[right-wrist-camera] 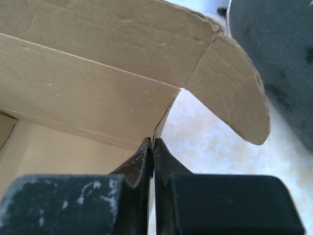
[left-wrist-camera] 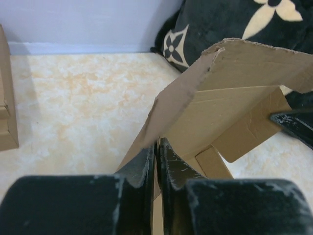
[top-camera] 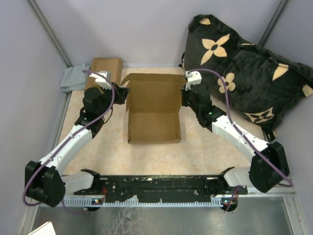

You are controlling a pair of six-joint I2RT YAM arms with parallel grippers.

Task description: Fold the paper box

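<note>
The tan paper box (top-camera: 154,117) sits open on the table's middle, its side walls up and its lid panel raised at the back. My left gripper (top-camera: 123,93) is shut on the box's left wall near the back corner; in the left wrist view the gripper (left-wrist-camera: 157,147) pinches the cardboard edge of the box (left-wrist-camera: 234,98). My right gripper (top-camera: 185,94) is shut on the right wall near the back corner; in the right wrist view the gripper (right-wrist-camera: 152,144) clamps the thin wall edge of the box (right-wrist-camera: 98,63), with a rounded flap to the right.
A smaller brown cardboard box (top-camera: 105,68) and a grey cloth (top-camera: 73,78) lie at the back left. A black cushion with tan flowers (top-camera: 244,68) fills the back right, close to my right arm. Pale walls close the back.
</note>
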